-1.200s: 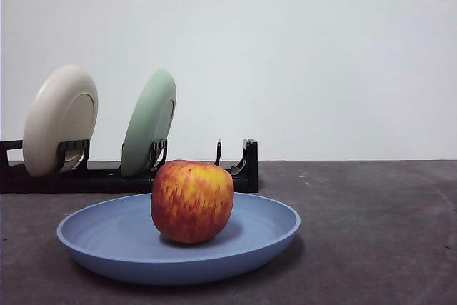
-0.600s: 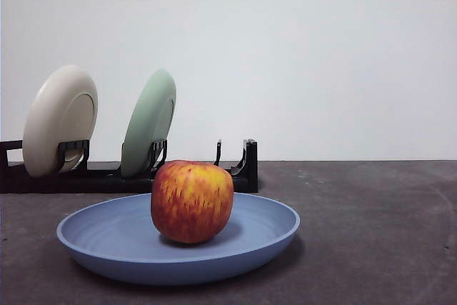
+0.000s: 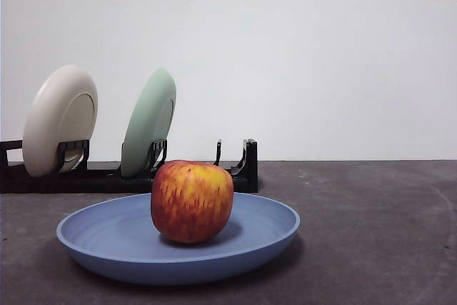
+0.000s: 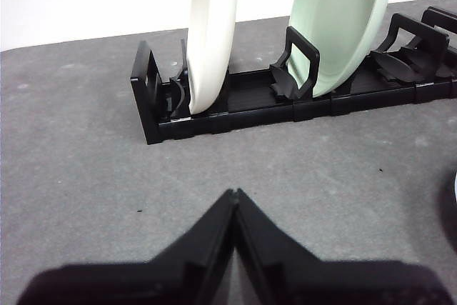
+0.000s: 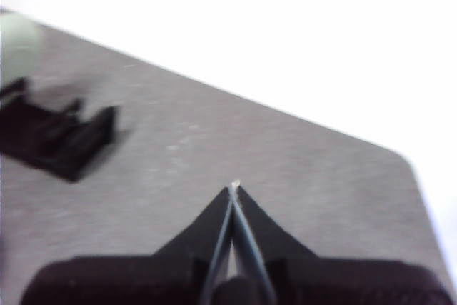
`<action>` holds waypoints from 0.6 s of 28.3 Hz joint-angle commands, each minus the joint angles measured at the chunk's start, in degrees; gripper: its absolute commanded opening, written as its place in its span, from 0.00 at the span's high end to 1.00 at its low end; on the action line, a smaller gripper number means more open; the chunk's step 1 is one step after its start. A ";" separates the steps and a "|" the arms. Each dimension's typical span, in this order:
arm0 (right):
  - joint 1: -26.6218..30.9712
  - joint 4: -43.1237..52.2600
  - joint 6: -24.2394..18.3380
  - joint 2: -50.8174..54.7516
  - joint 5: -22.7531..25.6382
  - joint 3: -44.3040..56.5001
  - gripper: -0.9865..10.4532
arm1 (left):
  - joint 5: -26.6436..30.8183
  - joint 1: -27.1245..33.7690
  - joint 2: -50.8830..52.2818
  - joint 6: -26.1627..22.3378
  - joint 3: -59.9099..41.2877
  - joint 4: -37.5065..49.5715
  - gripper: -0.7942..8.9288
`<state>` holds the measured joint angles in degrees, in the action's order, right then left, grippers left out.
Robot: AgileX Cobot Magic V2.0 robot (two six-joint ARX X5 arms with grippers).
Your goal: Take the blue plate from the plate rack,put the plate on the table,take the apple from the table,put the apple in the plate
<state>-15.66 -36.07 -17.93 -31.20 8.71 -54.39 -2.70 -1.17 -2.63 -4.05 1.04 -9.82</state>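
I judge the task done: the apple (image 3: 192,201) sits in the blue plate (image 3: 114,244) on the table (image 3: 378,233), with the plate rack (image 3: 243,169) at its 11 o'clock. My left gripper (image 4: 234,198) and right gripper (image 5: 234,189) are both clenched empty.

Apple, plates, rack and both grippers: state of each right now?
apple: resting in blue plate.
blue plate: flat on table.
cream plate: upright in plate rack.
green plate: upright in rack.
left gripper: shut, holding nothing.
right gripper: shut, holding nothing.
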 commanded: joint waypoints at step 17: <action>19.26 26.60 5.84 25.20 -18.29 45.77 0.91 | -0.31 0.17 -0.02 -0.61 -0.59 0.42 0.92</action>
<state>3.18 -10.44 -15.40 -6.66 -10.39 -9.23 -2.70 -1.17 -2.63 -4.05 1.04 -9.82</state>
